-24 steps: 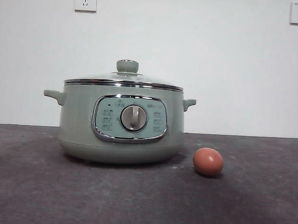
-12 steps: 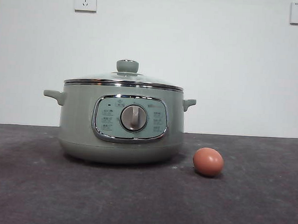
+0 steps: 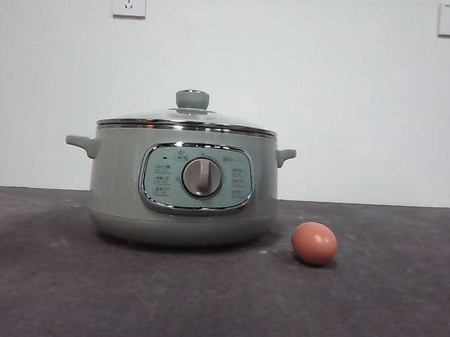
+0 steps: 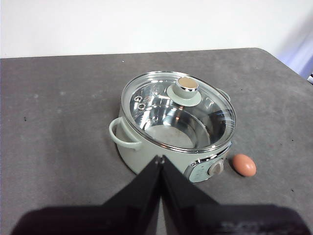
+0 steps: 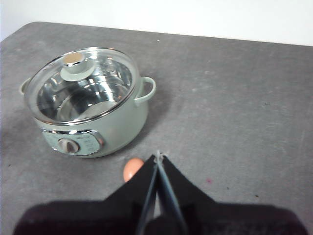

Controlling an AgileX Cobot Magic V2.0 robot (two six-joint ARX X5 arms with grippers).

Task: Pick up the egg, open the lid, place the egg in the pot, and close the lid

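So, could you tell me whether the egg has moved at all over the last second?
No. In the front view the egg lies on the table just right of the pot, with the same gap as before.

The pot point(image 3: 183, 183) stands on the table point(image 3: 52, 295) with the lid point(image 3: 188, 118) seated on its rim, and the egg point(image 3: 314, 243) lies just to its right (near the dial side, not touching), the wall behind.

White wall point(image 3: 327, 98), two sockets point(image 3: 129, 0), seemingly grey table point(image 3: 203, 303).
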